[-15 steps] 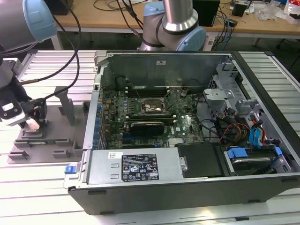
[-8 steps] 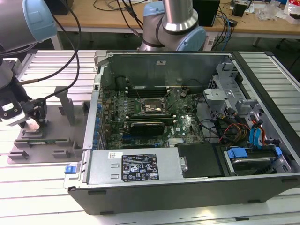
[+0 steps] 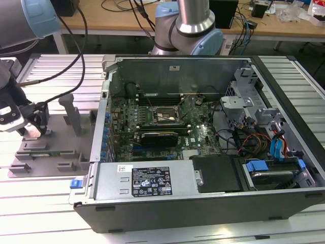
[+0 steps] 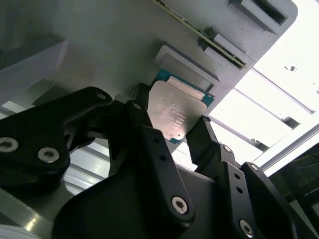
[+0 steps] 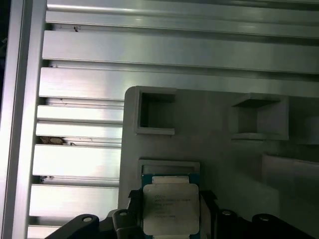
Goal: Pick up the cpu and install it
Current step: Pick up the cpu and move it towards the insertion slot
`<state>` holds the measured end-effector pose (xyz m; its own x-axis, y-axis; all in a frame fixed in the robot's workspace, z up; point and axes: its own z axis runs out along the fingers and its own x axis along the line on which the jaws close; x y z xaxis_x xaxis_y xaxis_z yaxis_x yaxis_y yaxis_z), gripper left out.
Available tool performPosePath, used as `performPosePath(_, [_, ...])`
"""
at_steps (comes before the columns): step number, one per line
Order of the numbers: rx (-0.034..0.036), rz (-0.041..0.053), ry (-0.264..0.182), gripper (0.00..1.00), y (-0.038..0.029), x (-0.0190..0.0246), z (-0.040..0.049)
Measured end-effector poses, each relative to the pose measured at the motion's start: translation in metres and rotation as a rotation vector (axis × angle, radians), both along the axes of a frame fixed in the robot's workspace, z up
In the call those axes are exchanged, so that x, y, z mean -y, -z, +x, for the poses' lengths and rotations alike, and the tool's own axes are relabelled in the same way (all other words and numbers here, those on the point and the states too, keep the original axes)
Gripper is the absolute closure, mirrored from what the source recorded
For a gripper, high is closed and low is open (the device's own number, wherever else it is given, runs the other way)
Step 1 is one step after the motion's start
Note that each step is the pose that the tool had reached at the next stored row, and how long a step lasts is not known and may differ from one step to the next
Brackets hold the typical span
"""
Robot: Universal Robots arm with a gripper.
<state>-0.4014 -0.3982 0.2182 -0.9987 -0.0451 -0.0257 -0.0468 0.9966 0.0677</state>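
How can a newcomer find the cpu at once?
Beside the open computer case, on the exterior view's left, lies a grey fixture plate. There the gripper clasps the cpu: a silvery square with a green rim, unlike the grey blocks.

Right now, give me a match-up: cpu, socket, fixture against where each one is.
1 cpu
2 socket
3 fixture

a inside the open case
b on the slatted table, at the exterior view's left of the case
c held in the gripper, just over the fixture

Pairs: 1-c, 2-a, 3-b
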Motion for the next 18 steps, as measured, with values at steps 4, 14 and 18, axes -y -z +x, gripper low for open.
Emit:
performPosePath(4, [0.0003,0.0002,0.000,0.45,-0.0032,-0.0003,0.0000])
performPosePath(14, [-0.0001,0.0000,0.000,0.45,-0.0197,-0.0033,0.0000])
performPosePath(18, [0.0000,0.0000,0.000,0.45,-0.0249,-0.0042,0.0000])
